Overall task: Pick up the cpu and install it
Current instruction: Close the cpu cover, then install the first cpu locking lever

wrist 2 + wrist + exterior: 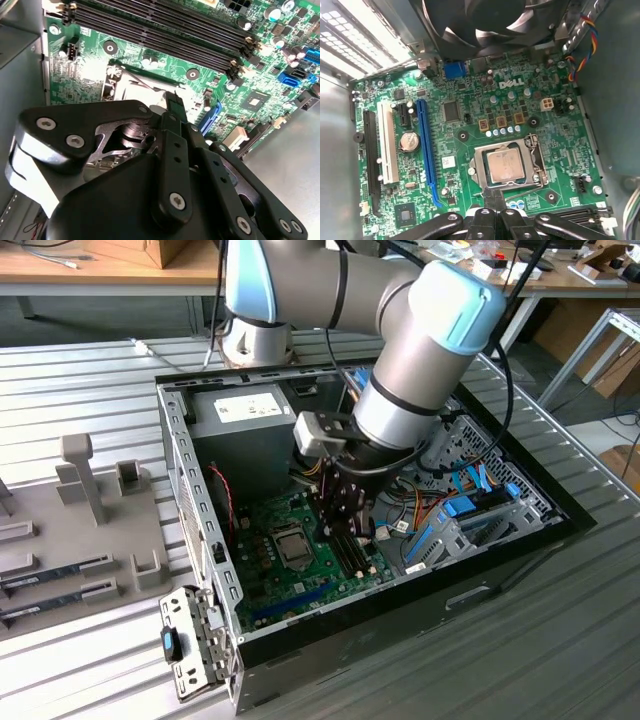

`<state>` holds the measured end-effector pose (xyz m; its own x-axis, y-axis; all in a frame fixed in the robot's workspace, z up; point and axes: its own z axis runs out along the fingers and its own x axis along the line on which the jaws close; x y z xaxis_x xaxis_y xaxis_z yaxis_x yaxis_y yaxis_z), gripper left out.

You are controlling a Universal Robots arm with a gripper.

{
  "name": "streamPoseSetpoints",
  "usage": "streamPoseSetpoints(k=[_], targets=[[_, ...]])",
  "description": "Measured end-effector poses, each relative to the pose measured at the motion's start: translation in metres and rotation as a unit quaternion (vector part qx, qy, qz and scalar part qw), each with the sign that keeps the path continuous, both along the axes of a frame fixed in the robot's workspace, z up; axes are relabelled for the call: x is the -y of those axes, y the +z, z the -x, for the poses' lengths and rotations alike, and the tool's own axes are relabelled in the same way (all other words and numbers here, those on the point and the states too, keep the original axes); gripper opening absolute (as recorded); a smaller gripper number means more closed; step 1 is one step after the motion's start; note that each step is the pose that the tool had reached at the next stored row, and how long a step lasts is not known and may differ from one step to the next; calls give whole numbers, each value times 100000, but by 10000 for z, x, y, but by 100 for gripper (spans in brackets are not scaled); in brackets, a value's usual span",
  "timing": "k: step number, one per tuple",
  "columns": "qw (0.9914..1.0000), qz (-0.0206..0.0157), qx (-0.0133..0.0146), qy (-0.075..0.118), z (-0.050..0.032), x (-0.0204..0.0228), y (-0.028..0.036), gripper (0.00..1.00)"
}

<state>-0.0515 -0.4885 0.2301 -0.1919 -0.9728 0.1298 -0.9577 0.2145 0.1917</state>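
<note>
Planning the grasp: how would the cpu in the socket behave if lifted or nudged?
The cpu is a thin, flat metal-topped square, so probably stiff and light. Its smooth top looks slippery and offers little edge. Lying flat inside the metal socket frame, it should not roll or tip.

Exterior high; wrist views near motherboard [470,125]

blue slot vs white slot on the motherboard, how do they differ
In the first wrist view, the blue slot is clearly longer than the white slot and reaches nearer the gripper. The white slot lies farther from the cpu; the blue one is next to its socket. Both are narrow, empty and parallel.
</note>
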Motion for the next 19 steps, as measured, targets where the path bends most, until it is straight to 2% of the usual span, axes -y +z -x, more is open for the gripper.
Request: streamPoseSetpoints(k=[4, 5, 6, 8, 10, 11, 15, 19], targets=[[99994, 1081, -7, -2, -2, 0, -22, 11], [99988, 1520, -10, -8, -2, -2, -36, 11], [99986, 1692, -13, -8, -2, -29, -48, 11], [99985, 1753, -8, -1, -2, -65, -56, 11], [99984, 1787, -13, -4, -2, -190, -69, 11], [99984, 1762, -10, -8, -2, -215, -74, 11], [99982, 1894, -3, -2, -3, -218, -83, 11], [99978, 2083, -9, -2, -3, -218, -132, 11]])
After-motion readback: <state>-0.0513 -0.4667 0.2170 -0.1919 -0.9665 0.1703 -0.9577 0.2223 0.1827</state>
